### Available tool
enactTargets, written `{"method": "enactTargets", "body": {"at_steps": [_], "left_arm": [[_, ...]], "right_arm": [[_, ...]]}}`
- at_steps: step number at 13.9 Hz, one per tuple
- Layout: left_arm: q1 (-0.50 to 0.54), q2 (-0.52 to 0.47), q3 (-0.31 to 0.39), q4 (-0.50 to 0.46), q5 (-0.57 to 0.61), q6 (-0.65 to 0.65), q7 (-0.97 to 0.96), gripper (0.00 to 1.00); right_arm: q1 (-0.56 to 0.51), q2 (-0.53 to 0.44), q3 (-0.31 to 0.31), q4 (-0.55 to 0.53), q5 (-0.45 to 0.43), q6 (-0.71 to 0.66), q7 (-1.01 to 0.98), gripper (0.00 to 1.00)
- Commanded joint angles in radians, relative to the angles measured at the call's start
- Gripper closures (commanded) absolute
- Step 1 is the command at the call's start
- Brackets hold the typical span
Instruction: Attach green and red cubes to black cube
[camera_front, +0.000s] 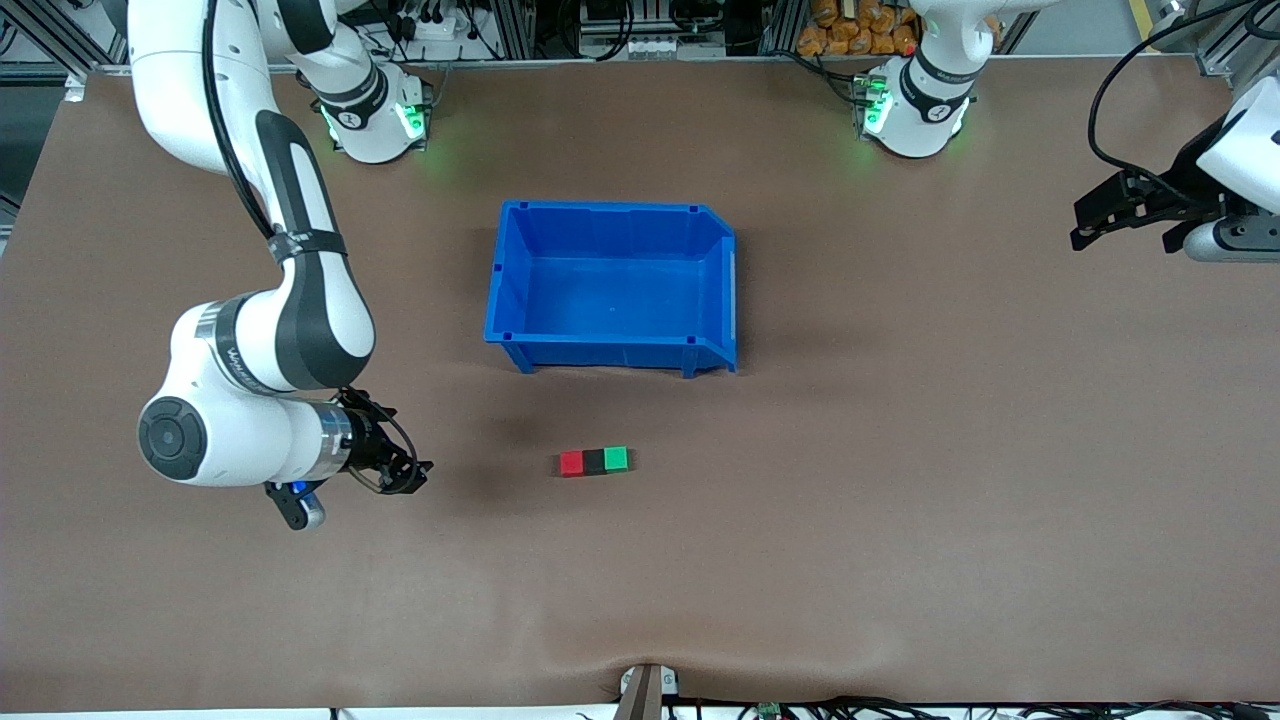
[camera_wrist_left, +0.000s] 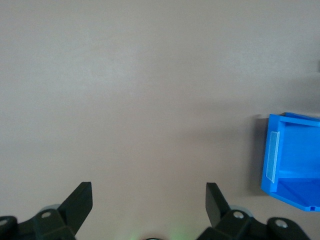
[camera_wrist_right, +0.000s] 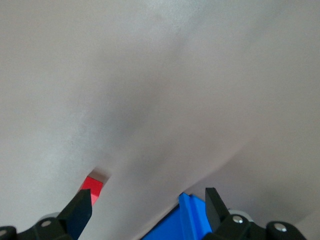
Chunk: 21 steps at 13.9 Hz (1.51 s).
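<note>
The red cube (camera_front: 571, 463), black cube (camera_front: 595, 461) and green cube (camera_front: 616, 458) sit joined, nearer the camera than the blue bin (camera_front: 612, 352); keep your wide-open right gripper (camera_front: 405, 475) and left gripper (camera_front: 1085, 225) clear of them

Red cube (camera_front: 571, 463), black cube (camera_front: 595, 461), green cube (camera_front: 616, 458), touching in a row, black between

Robotics lab: two bench-mounted arms w/ lit bases (camera_front: 375, 120), brown-covered table (camera_front: 900, 500), alu framing, cabling.
</note>
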Motion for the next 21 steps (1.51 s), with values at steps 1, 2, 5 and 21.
{"method": "enactTargets", "body": {"at_steps": [1,2,5,21], "left_arm": [[0.000,0.008,-0.002,0.024,0.010,-0.017,0.005,0.00],[0.000,0.008,-0.002,0.023,0.010,-0.017,0.005,0.00],[0.005,0.008,0.001,0.023,0.008,-0.017,0.016,0.00],[0.023,0.008,0.006,0.023,0.005,-0.017,0.018,0.00]], "right_arm": [[-0.006,-0.014,0.004,-0.004,-0.011,-0.024,-0.055,0.00],[-0.013,-0.017,0.003,-0.004,-0.011,-0.032,-0.077,0.00],[-0.018,-0.062,-0.011,-0.007,-0.034,-0.035,-0.204,0.00],[-0.073,-0.125,-0.025,-0.009,-0.166,-0.081,-0.515,0.00]]}}
